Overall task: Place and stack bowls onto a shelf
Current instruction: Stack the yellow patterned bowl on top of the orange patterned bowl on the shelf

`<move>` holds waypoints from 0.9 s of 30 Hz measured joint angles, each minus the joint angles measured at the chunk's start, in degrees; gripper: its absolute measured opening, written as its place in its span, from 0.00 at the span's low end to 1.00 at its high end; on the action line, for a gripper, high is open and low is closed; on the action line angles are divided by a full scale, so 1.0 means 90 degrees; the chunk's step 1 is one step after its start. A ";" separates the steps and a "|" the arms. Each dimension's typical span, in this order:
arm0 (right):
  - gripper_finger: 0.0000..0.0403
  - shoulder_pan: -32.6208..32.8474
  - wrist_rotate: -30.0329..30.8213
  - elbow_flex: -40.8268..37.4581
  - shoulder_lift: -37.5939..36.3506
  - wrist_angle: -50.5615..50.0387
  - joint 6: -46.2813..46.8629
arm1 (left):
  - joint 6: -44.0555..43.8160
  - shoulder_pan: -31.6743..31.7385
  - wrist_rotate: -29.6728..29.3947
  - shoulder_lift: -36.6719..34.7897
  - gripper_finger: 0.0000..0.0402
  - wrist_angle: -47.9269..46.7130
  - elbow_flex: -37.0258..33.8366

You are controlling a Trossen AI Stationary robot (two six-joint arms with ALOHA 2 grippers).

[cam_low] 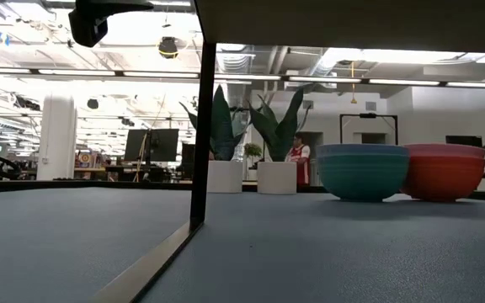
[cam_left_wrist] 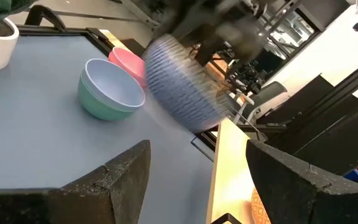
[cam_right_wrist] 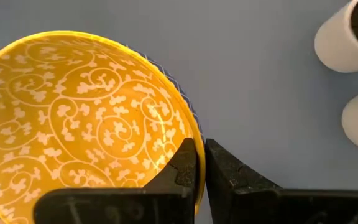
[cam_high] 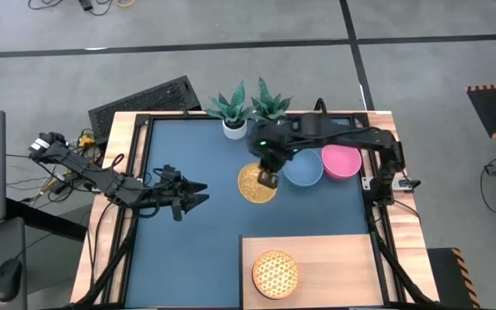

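Currently, right pincer is pinching the yellow bowl by its thin rim, beside the plant pots; probably rigid, glazed, slippery, breakable. Left pincer is waiting, spread wide.

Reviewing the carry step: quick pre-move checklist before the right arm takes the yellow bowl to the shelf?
1. Grip: right end effector shut on the yellow patterned bowl's rim: ok.
2. Bowl lifted off the tabletop: ok; the left wrist view shows it tilted and blurred.
3. Shelf space: orange-red patterned bowl sits on its left part, bare wood beside it: ok.
4. Left end effector open, at the table's left, away from the path: ok.
5. Grey-blue bowl and pink bowl stand to the right of the carried bowl, not toward the shelf: ok.
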 joint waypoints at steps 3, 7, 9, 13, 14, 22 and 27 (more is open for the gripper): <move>0.09 0.0336 0.0004 0.0942 -0.0039 -0.0534 0.0512 | 0.0001 0.0000 0.0225 -0.0002 0.62 -0.0007 0.0000; 0.09 0.1058 -0.0010 0.1673 -0.0068 -0.0832 0.1211 | 0.0002 -0.0005 0.0412 -0.0002 0.62 -0.0035 0.0000; 0.09 0.1489 -0.0052 0.1594 -0.0163 -0.0616 0.1430 | 0.0002 -0.0005 0.0472 0.0000 0.62 -0.0068 0.0000; 0.09 0.2333 0.0006 0.1585 -0.0063 -0.0750 0.1821 | -0.0050 -0.0005 0.0501 -0.0001 0.62 -0.0192 0.0005; 0.09 0.2535 0.0109 0.1585 -0.0046 -0.0710 0.1948 | -0.0051 -0.0005 0.0505 0.0000 0.62 -0.0201 0.0004; 0.09 0.3432 0.0625 0.1583 0.0207 -0.0694 0.2638 | -0.0058 -0.0002 0.0559 0.0000 0.62 -0.0318 0.0004; 0.09 0.3573 0.0593 0.1588 0.0404 -0.0548 0.2657 | -0.0066 -0.0001 0.0559 -0.0002 0.62 -0.0354 0.0002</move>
